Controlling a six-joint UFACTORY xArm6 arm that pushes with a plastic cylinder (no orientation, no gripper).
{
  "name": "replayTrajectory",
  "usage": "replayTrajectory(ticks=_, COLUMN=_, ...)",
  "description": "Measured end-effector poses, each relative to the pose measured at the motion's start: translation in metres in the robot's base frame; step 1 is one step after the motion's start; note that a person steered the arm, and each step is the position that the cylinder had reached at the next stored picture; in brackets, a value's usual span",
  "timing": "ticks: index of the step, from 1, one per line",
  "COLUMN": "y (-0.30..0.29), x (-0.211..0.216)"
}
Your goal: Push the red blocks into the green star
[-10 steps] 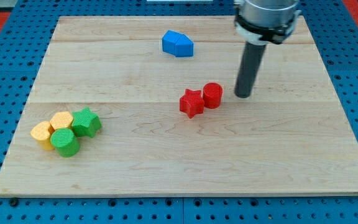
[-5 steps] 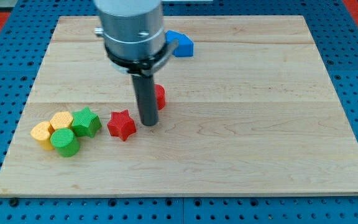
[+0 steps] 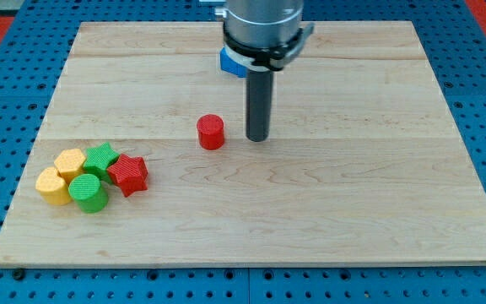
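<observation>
On the pale wooden board point(image 3: 353, 211), my tip point(image 3: 258, 138) held nothing, just right of the ribbed red cylinder point(image 3: 211, 133); the red star point(image 3: 128, 175) touched the green star point(image 3: 101, 158).

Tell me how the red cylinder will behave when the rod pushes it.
The red cylinder stands upright and squat, so it will probably slide rather than tip. Its round side may let it slip off my tip, now just to its right. It looks small and light, likely moving easily.
</observation>
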State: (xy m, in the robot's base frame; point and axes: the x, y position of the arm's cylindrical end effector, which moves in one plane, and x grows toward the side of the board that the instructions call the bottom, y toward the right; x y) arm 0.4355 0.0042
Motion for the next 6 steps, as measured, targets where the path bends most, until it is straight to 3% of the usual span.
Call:
replayTrajectory(ticks=2, y=-0.108, x=0.023)
replayTrajectory(ticks=3, y=-0.132, x=0.026)
replayTrajectory(ticks=5, y=-0.088, x=0.008)
replayTrajectory(ticks=6, y=-0.104, x=-0.008)
